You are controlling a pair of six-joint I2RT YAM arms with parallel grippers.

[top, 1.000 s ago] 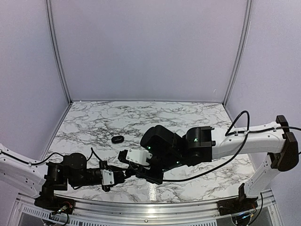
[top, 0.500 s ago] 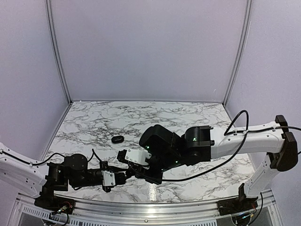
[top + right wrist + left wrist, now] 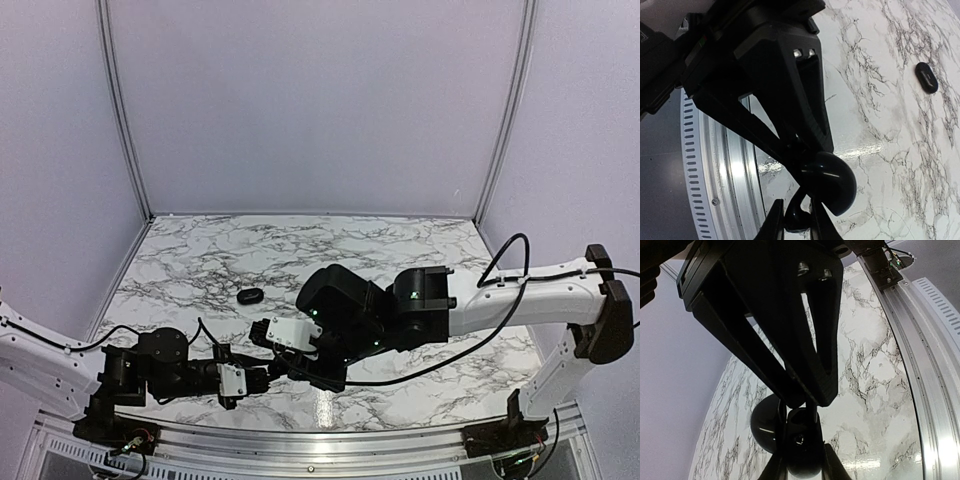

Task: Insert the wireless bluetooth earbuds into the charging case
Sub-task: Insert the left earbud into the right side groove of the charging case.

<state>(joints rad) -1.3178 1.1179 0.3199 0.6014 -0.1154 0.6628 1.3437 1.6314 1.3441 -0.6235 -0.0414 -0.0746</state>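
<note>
Black meets black at the near edge of the white marble table (image 3: 420, 250): the left gripper pinches the glossy black rounded charging case (image 3: 829, 181). The right gripper, pressed tight, touches it, apparently mid-insertion; what its tips hold is hidden. A small black oval piece (image 3: 251, 296), likely an earbud still to go in, lies well apart. Since a second ago, hardly anything has shifted.

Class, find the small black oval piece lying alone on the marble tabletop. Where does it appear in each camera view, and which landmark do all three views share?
Top external: the black oval piece lies left of centre.
Left wrist: not in it.
Right wrist: upper right corner.
Shared landmark: the ribbed metal rail along the near edge.
</note>
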